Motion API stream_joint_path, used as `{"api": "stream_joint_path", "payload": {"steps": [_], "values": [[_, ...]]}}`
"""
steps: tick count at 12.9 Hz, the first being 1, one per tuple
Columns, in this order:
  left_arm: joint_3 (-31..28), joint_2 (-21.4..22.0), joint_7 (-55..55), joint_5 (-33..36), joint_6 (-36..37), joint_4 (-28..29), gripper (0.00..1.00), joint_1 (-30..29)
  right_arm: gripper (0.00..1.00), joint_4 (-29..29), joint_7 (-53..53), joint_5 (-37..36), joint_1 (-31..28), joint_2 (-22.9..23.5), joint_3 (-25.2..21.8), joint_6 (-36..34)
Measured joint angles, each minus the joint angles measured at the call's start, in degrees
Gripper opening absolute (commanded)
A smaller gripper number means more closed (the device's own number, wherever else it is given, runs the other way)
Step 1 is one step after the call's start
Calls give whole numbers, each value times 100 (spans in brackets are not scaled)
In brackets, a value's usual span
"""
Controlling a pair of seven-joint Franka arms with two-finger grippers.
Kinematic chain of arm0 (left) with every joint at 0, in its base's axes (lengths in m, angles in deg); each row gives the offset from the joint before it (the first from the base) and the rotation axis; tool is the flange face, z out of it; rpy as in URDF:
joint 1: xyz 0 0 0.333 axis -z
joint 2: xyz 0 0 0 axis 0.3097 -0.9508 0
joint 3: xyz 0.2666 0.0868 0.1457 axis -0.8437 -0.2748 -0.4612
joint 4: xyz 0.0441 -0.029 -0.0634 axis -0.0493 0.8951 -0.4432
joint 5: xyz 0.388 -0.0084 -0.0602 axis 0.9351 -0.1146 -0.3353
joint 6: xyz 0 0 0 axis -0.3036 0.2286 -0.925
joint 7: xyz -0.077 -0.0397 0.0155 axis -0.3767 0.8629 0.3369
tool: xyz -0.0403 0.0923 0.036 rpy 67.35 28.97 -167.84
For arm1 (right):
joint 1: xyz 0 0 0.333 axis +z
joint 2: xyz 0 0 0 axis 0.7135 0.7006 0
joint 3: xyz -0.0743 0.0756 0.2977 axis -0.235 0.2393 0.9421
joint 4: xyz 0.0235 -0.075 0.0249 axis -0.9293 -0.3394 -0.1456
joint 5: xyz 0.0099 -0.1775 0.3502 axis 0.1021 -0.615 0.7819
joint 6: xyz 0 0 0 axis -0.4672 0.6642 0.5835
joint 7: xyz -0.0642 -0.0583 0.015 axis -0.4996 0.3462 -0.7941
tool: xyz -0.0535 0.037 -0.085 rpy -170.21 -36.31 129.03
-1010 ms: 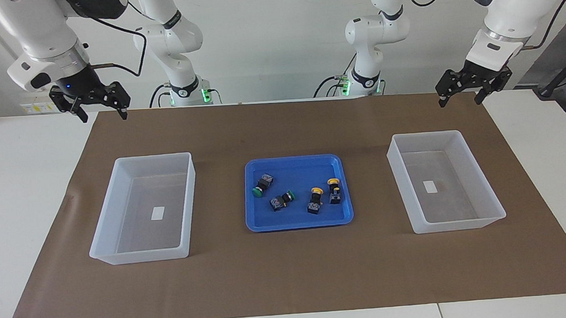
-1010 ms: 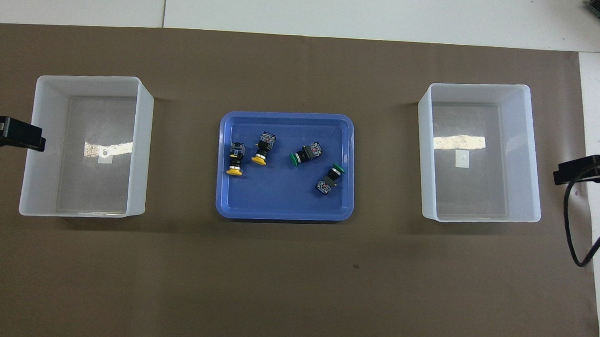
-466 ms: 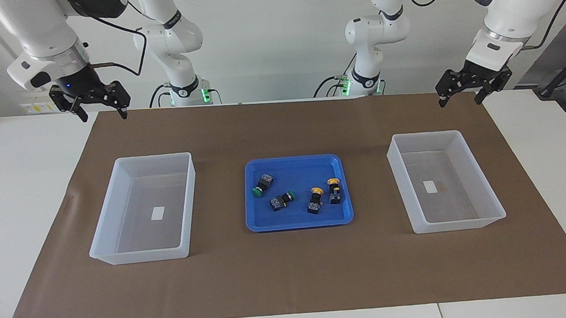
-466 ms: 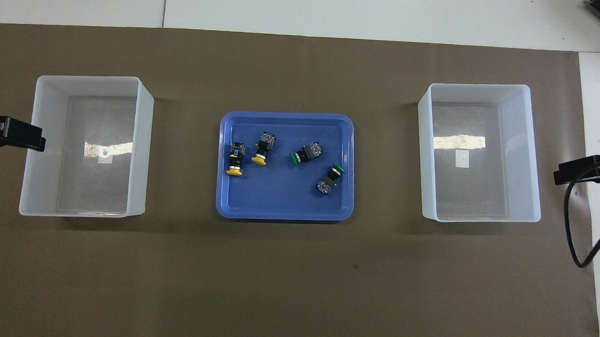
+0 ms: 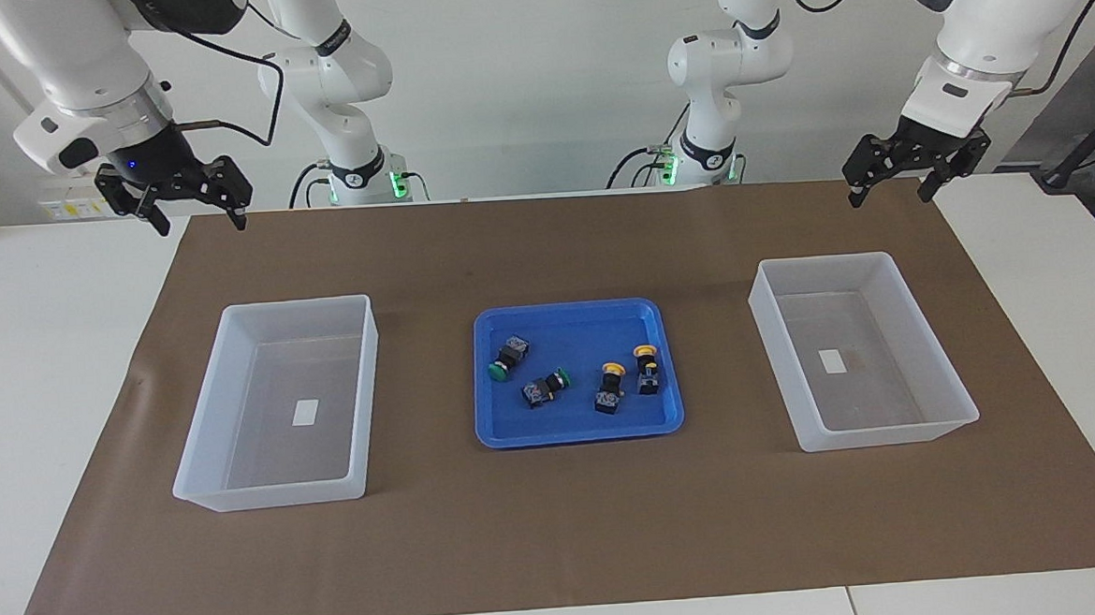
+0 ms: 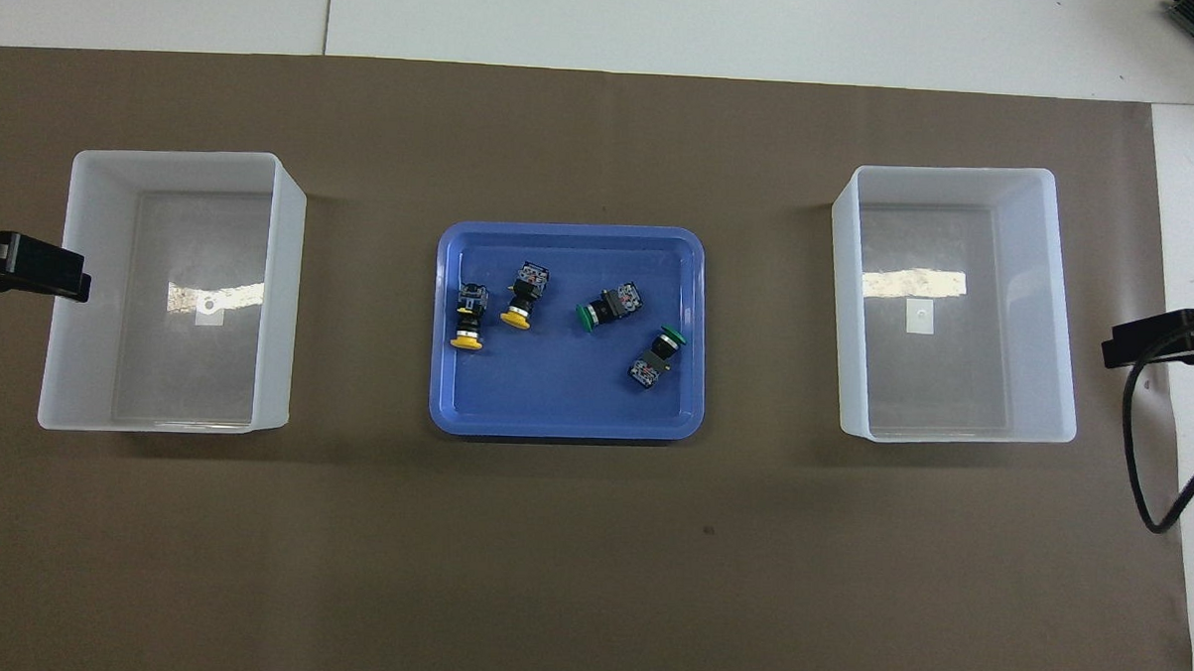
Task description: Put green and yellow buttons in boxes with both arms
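**Sorting not yet begun: all four buttons in the tray**

Brown mat (image 5: 559, 532) carrying two translucent bins, one toward the right arm's end (image 5: 276, 401) and one toward the left arm's end (image 5: 859, 347), both empty apart from a label. Blue tray (image 5: 579, 430) at mid-mat between them, holding two green buttons (image 5: 509, 357) (image 5: 546, 386) and two yellow buttons (image 5: 610, 387) (image 5: 646, 368). Right gripper (image 5: 198, 223) and left gripper (image 5: 888, 191) hang by the middle of the mat's two ends, jaws wide, carrying nothing. All four placements remain.

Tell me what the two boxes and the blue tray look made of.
Boxes: likely translucent plastic, milky and smooth; the brown table cover shows dimly through their floors. Blue tray: probably opaque moulded plastic, glossy, with rounded corners and a raised rim.
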Motion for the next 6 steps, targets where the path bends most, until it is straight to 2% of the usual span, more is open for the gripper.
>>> {"api": "stream_joint_path", "payload": {"steps": [6], "values": [[0,0,0,0,1,0,100,0,100,0,68,0,0,-1,0,0]]}}
